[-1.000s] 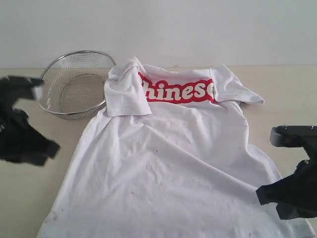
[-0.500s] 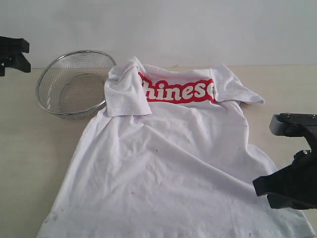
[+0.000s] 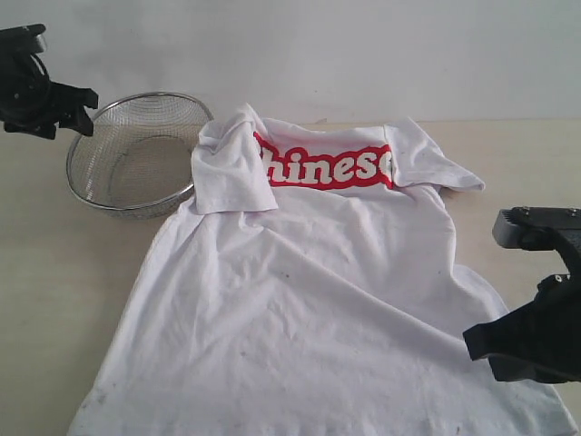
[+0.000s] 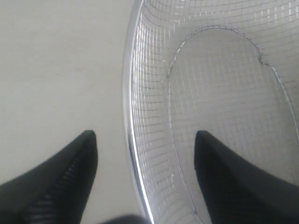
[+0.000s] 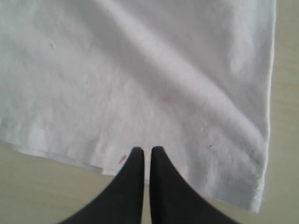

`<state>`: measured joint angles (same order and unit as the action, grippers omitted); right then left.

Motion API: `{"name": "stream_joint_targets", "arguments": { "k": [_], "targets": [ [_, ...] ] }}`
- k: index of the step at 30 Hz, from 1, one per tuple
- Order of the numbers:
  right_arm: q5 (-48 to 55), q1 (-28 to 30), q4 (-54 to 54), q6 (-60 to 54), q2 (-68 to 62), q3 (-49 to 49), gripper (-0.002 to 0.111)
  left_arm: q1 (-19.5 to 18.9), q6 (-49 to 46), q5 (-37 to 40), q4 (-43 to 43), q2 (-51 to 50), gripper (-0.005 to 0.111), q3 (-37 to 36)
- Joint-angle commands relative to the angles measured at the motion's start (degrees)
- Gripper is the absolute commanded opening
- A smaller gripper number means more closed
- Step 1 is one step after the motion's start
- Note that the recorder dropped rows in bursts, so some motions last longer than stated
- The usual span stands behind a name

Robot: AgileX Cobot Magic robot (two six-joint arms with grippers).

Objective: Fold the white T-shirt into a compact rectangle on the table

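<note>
I am watching the left gripper (image 4: 145,136) swing away from the near left of the table (image 3: 54,272) to the far left. It is now hanging over the rim of the wire basket (image 3: 95,168) with its jaws spread wide and holding nothing (they were shut a second ago). The right gripper (image 5: 145,150) is keeping its place at the near right, jaws closed with no cloth visibly between them, tips over the edge of the white T-shirt (image 3: 309,291). The shirt is lying spread across the middle of the table, with its left sleeve (image 3: 231,168) folded in and the right one out. I am judging the body fold still to be done and moving the basket away from the shirt next.
</note>
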<state>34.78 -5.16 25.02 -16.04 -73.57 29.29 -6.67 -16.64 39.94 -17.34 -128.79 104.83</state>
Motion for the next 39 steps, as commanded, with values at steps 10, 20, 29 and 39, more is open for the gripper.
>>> {"name": "stream_joint_targets", "arguments": {
  "k": [10,20,29,39],
  "targets": [
    [-0.7,-0.1,0.3,-1.5,0.3,-0.1,0.0,-0.2,-1.2,0.6,2.5,-8.2,0.021,6.3],
    [-0.9,-0.1,0.3,-1.5,0.3,-0.1,0.0,-1.4,6.4,0.2,12.9,-8.1,0.005,8.0],
    [-1.0,-0.1,0.3,-1.5,0.3,-0.1,0.0,-6.3,6.1,1.5,12.4,-8.1,0.005,8.4],
    [-1.1,-0.1,0.3,-1.5,0.3,-0.1,0.0,-7.3,-2.1,0.2,1.7,-8.1,0.054,8.4]
  ]
}}
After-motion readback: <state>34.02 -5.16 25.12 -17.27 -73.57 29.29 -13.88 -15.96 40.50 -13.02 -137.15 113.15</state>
